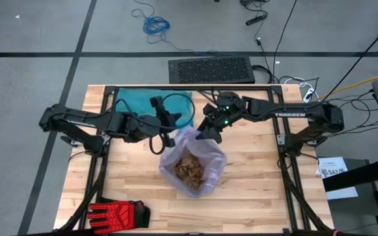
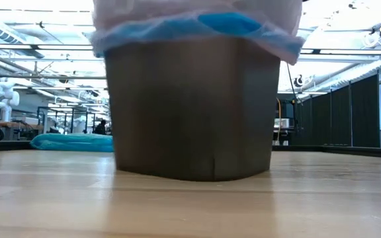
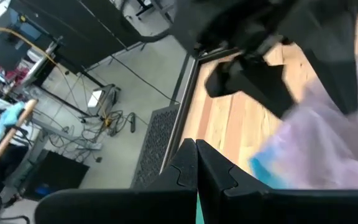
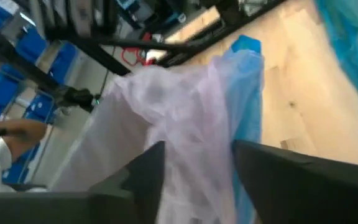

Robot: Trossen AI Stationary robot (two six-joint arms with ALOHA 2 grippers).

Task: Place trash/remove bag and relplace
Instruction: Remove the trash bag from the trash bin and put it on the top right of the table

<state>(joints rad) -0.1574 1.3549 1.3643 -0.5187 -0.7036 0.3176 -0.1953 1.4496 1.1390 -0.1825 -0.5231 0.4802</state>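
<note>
A dark bin (image 2: pixel 190 112) stands mid-table, lined with the lilac bag (image 1: pixel 195 154). The bag's blue rim (image 2: pixel 197 30) is folded over the bin's top. Tan paper trash (image 1: pixel 190 170) lies inside. My right gripper (image 1: pixel 209 131) is at the bag's far edge, closing on its film. My left gripper (image 1: pixel 167 139) is shut just left of the bag's far-left edge; I cannot tell whether it touches the bag. In the left wrist view its fingers (image 3: pixel 196 165) are pressed together. The teal-green replacement bag (image 1: pixel 151 105) lies flat at the table's far side. My right gripper (image 4: pixel 197 168) is closing on a bunched part of the lilac bag's upper film near its blue rim (image 4: pixel 244 93) between both fingers. It comes slanting down from the table's far right. The film rises from the bin to the fingers while the rest stays in the bin.
A red-and-black glove (image 1: pixel 117 213) lies at the table's near left corner. Black frame rails (image 1: pixel 287 164) run along the table's sides. Bare wood (image 1: pixel 261 183) lies right of the bin. A black mat (image 1: pixel 210 69) sits on the floor beyond the far edge.
</note>
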